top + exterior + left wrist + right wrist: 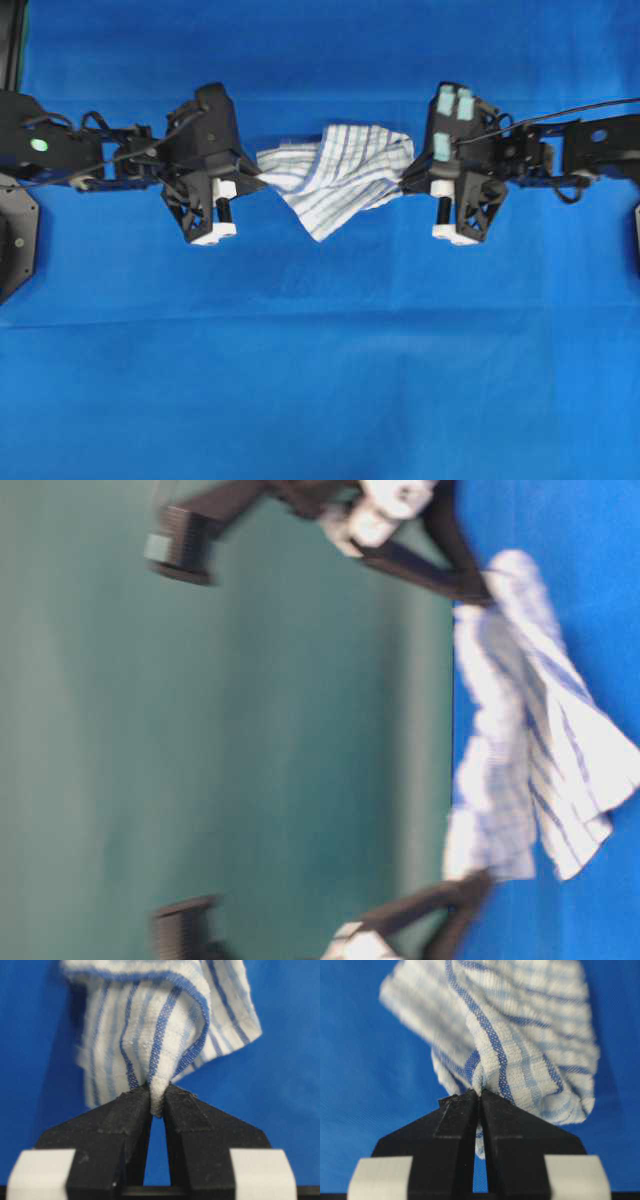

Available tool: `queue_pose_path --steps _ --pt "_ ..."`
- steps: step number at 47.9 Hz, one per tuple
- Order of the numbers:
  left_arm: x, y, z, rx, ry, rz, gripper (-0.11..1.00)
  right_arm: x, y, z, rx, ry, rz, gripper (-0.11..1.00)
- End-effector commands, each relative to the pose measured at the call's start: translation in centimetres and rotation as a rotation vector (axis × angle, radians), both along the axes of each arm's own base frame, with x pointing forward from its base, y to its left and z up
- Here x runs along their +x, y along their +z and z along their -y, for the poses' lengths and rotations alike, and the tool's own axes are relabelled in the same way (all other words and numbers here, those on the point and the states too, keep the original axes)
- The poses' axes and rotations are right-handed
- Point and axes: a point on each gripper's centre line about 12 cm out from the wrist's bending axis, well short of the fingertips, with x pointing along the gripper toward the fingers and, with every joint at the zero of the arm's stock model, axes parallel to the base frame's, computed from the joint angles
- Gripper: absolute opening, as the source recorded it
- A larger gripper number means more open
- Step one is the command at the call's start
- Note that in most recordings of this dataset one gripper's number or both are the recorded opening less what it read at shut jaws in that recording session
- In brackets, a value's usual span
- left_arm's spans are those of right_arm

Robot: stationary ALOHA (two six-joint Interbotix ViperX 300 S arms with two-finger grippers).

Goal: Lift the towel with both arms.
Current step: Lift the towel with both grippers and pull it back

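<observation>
Between the two sets of jaws hangs the towel (335, 175), and both are closed on it. On the left arm's wrist view, the black fingertips (137, 1105) pinch a narrow fold of cloth, which pokes down a little way into the gap behind them. On the right arm's wrist view the fingertips (462, 1107) meet the same way on a bunched corner, with a scrap of cloth showing below.

From above, the left jaws (258, 183) hold the towel's left end and the right jaws (405, 180) its right end, so the cloth's long axis runs straight from one arm to the other, across the bench (320, 380) and nearer its far edge. Each arm is at its own end; neither reaches across.

The middle sags in loose folds and one corner droops toward the near edge. The blurred table-level view suggests the cloth is close to the blue cover, though I cannot tell whether it touches. Judged from this, raising both ends evenly is what counts next.
</observation>
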Motion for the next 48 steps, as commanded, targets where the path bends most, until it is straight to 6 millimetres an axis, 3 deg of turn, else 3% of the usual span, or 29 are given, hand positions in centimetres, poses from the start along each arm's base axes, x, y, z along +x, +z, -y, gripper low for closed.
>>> queue_pose_path --steps 1,13,28,39,48 --pt "0.0 4.2 0.1 0.010 0.000 0.082 0.05 -0.2 3.9 0.0 -0.019 0.001 0.087 0.03" --pt "-1.5 11.0 0.4 0.030 -0.005 0.183 0.05 -2.0 10.7 -0.2 -0.063 0.013 0.193 0.03" --pt "-2.6 18.0 0.6 0.054 -0.010 0.283 0.05 -4.2 18.9 -0.3 -0.147 0.019 0.285 0.03" --pt "-3.6 22.9 0.8 0.069 -0.013 0.354 0.05 -4.9 22.8 -0.1 -0.189 0.013 0.324 0.03" --pt "-4.0 24.7 0.8 0.071 -0.013 0.372 0.05 -4.9 24.2 -0.1 -0.199 0.012 0.337 0.03"
